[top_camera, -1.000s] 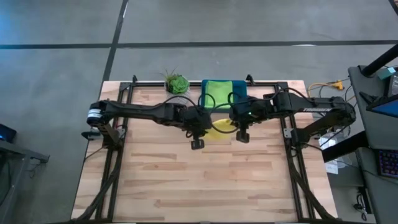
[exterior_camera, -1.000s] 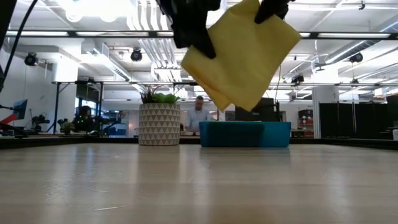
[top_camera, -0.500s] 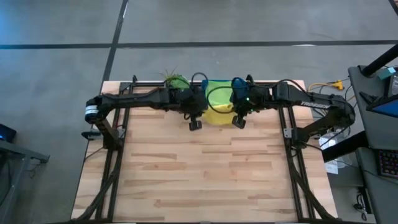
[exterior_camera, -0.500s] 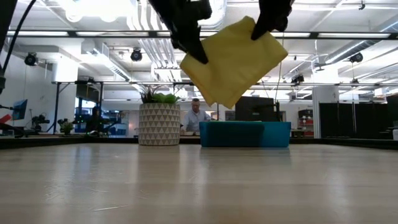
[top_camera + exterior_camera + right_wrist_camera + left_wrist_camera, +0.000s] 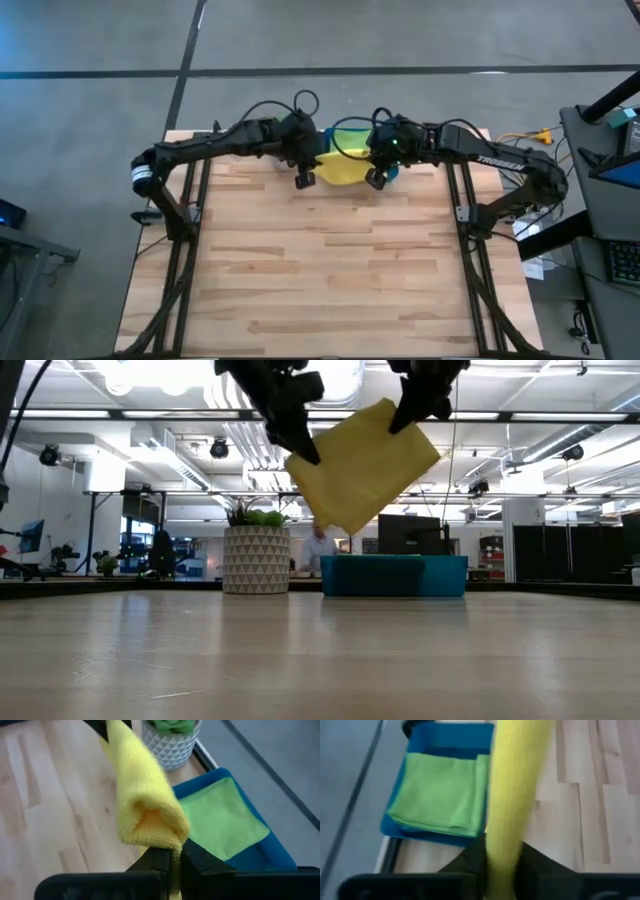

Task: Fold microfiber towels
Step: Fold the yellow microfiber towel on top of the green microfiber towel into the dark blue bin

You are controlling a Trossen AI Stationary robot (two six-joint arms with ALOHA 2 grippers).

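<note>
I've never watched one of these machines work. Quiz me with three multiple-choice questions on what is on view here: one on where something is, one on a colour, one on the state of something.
1. Where is the folded yellow microfiber towel?
A. Flat on the wooden table
B. Hanging in the air between the two grippers
C. Inside the tray

2. What colour is the folded cloth on top in the rigid blue plastic tray?
A. Light green
B. Red
C. White

3. How does the right gripper stand?
A. Wide open and empty
B. Shut on the yellow towel
C. Resting on the plant pot

Answers: 1 B, the low view shows the towel well above the wooden table, with the left gripper at its other upper corner. 2 A, the light green cloth lies on top in the left wrist view. 3 B, yellow fabric is pinched between its fingers in the right wrist view.
</note>
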